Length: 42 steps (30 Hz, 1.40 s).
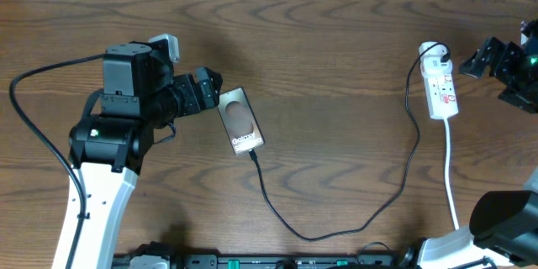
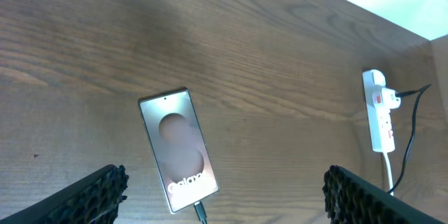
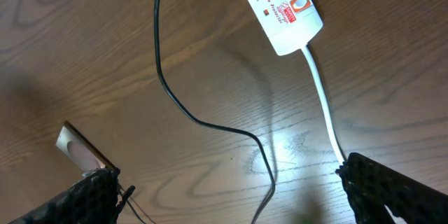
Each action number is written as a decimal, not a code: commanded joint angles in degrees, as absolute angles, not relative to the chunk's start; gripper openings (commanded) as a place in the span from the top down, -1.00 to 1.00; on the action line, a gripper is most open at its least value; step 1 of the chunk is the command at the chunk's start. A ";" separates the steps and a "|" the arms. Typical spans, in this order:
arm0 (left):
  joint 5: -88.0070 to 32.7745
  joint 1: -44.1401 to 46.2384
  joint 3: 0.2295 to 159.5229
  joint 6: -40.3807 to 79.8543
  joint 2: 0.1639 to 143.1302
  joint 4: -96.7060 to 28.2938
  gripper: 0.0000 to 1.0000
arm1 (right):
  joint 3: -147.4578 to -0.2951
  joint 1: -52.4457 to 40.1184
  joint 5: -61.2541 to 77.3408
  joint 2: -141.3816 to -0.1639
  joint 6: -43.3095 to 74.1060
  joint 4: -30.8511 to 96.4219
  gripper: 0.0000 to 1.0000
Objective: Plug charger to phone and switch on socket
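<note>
Left tool [image 1: 212, 91], jaws apart, hovers by phone [image 1: 240, 119], charger [image 1: 336, 231] apparently seated.
Right tool [image 1: 472, 59], also apart, faces socket [image 1: 440, 88], presumably for switching.

A dark wood-grain worktop [image 1: 336, 42] carries the phone [image 1: 240, 120] lying face up left of centre, the charger [image 1: 336, 234] looping from the phone's near end across to the white socket [image 1: 440, 88] at the right, and the socket's thick white cord [image 1: 451, 176] trailing toward the front edge.
</note>
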State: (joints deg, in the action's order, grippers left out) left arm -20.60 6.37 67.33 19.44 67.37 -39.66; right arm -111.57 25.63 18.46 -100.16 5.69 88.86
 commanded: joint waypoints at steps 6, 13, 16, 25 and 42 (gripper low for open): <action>-13.45 5.93 58.48 18.68 55.70 -37.34 -0.84 | -111.74 25.45 19.14 -100.09 6.37 88.88 -0.98; -4.05 5.91 39.62 18.68 34.35 -14.00 -0.84 | -111.74 25.47 19.14 -100.09 6.37 88.88 -0.98; -2.33 5.61 31.88 18.68 26.52 -4.08 -0.84 | -111.74 25.45 19.14 -100.09 6.37 88.88 -0.99; 0.40 -2.15 13.13 18.65 16.21 15.05 -0.84 | -111.74 25.45 19.14 -100.09 6.37 88.88 -0.99; 5.65 -1.93 0.23 18.65 0.05 7.33 -0.85 | -111.74 25.45 19.14 -100.09 6.37 88.88 -0.99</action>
